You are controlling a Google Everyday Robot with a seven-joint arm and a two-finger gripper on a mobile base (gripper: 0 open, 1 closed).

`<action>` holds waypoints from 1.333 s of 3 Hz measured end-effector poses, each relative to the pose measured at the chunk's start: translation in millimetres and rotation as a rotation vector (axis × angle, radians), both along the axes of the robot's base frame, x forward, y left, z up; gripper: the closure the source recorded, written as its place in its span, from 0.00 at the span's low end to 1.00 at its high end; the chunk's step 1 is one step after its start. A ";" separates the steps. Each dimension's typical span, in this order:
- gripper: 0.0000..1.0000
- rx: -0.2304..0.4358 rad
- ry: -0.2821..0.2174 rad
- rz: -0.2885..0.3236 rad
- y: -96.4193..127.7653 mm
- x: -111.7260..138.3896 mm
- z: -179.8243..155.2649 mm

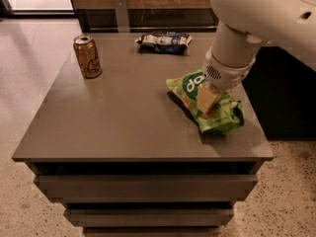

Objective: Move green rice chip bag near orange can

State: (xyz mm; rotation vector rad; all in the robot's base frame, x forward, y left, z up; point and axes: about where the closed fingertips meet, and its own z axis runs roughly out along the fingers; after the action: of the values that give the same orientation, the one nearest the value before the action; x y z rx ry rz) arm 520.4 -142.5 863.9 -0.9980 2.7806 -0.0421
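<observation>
The green rice chip bag (219, 113) is held just above the right side of the brown table (123, 117), near its right edge. My gripper (207, 100) comes down from the white arm at the upper right and sits on the middle of the bag. The orange can (87, 57) stands upright at the table's far left, well apart from the bag.
A dark blue and white bag (164, 41) lies at the table's back edge. The table's right edge is close to the green bag. A speckled floor (29, 83) surrounds the table, and drawer fronts (143, 186) show below its front edge.
</observation>
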 end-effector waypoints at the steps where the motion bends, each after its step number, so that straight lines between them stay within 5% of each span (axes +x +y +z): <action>1: 1.00 0.020 -0.044 0.028 -1.1 3.6 23.6; 3: 1.00 0.039 -0.131 0.116 -3.3 7.6 71.2; 4: 1.00 0.039 -0.131 0.116 -3.3 7.6 71.2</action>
State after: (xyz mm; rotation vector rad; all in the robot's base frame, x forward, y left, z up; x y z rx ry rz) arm 528.1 -145.7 935.1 -1.1028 2.5916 -0.0355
